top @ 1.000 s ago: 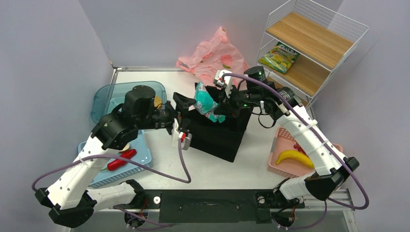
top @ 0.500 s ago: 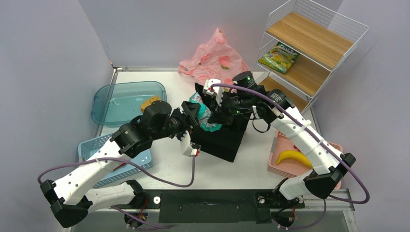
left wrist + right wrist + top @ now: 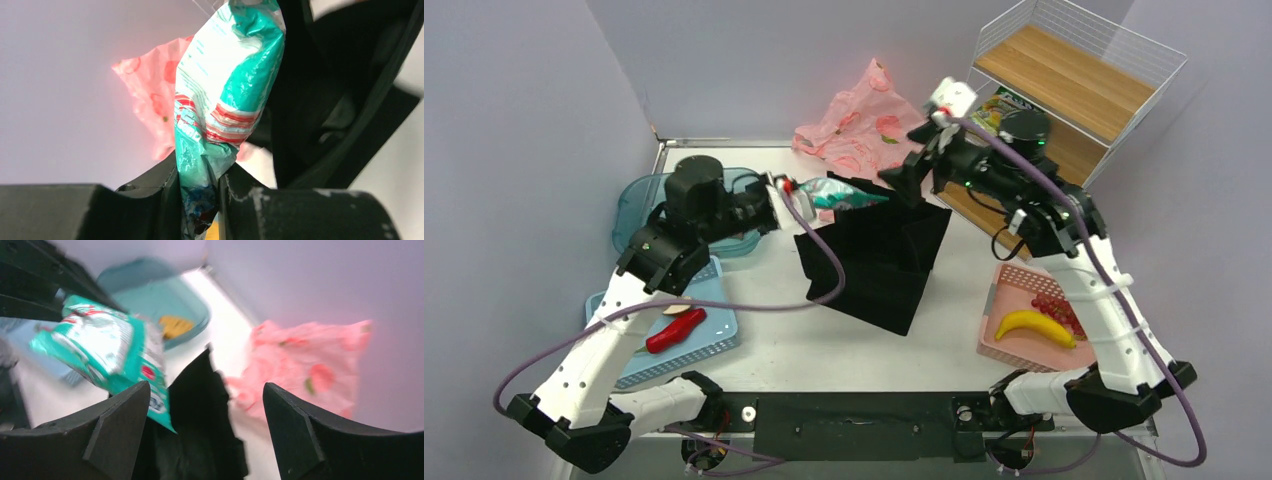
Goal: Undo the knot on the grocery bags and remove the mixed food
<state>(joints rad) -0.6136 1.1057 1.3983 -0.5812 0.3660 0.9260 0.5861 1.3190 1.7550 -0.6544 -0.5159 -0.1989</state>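
Left gripper [image 3: 199,197] clenched on one end seam of a teal foil snack packet [image 3: 225,85], pads pinching crumpled foil. In the top view the packet is held off the table, lying roughly level over the 11 o'clock corner of the black fabric tote [image 3: 874,260].

Right gripper [image 3: 206,387] released, jaws wide apart, nothing between them. It hangs over the tote's 1 o'clock corner, one finger close to the packet's free end.

Pink grocery bag [image 3: 864,120] sits crumpled against the back wall at the tote's 12 o'clock; neither gripper touches it.

More food around the tote:
- 4 o'clock: yellow banana [image 3: 1029,325] and red fruit cluster [image 3: 1054,305] in a pink basket [image 3: 989,345]
- 8 o'clock: red chilli pepper [image 3: 674,331] in a blue basket [image 3: 714,340]
- 10 o'clock: teal translucent tray [image 3: 634,200], partly behind the left arm
- 1 o'clock: wire shelf with wooden boards [image 3: 1074,85]; a green snack packet [image 3: 994,108] on its middle board is mostly hidden by the right arm
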